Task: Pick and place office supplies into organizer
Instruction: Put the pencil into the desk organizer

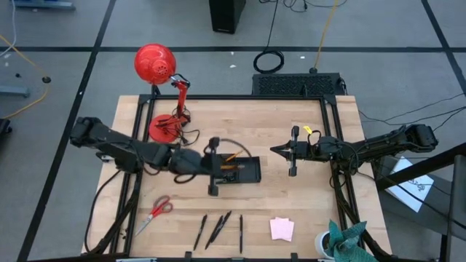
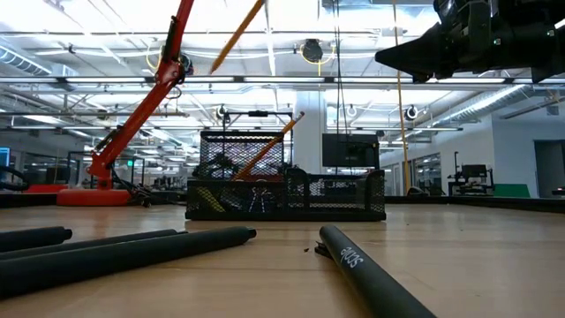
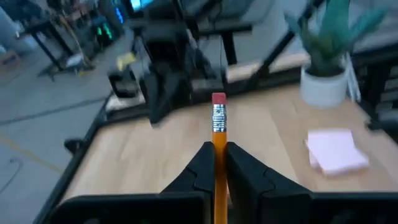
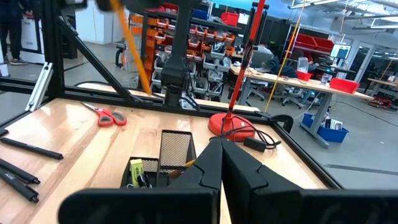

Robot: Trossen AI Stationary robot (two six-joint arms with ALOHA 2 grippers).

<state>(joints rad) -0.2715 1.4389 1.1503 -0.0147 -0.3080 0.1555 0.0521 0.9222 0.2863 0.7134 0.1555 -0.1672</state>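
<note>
Workshop clutter all round, and on the wooden desk (image 1: pixel 306 211) the left claw (image 3: pixel 219 163) sits mid-frame in the high view, just over the black organizer (image 1: pixel 240 170), pinched tight on an orange pencil (image 3: pixel 219 127), eraser end poking out. Pencil's light, stiff and a bit slick, so gripping mid-shaft looks sensible to me. Right claw (image 4: pixel 221 163) hovers right of centre, shut on nothing. Pens (image 1: pixel 220 230) lie along the bottom edge; thin and roll-prone, so grab them at the middle. Scissors (image 1: pixel 156 212) sit lower left, the pink sticky pad (image 1: pixel 282 229) lower right.
</note>
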